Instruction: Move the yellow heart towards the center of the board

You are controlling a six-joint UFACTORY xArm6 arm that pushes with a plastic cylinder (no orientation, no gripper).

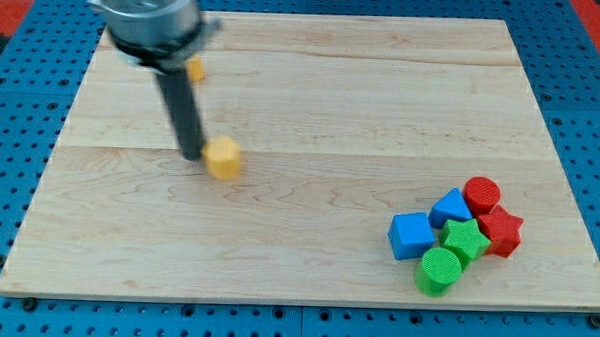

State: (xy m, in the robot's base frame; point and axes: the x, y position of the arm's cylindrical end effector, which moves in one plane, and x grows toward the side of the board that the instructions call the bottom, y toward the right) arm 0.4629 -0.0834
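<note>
Dark and straight, the rod is my only tool: it has nothing to spread or pinch, and my tip (193, 157) rests on the pale wooden desk (312, 99), touching or just beside the small yellow heart-shaped block (223, 158), which lies at its three o'clock. That places the tool on the side away from the middle, a fair stance for pushing, I judge.

The yellow heart sits at about nine o'clock of the board's centre, near but not there, so the task looks partly done, with a short push towards three o'clock left.

Behind the arm at eleven o'clock, another yellow block (194, 69) peeks out, shape unclear.

Well apart, at five o'clock, cluster a blue cube (411, 235), a blue block (451, 207), a red cylinder (481, 194), a red star (500, 232), a green star (465, 237) and a green cylinder (439, 270).
</note>
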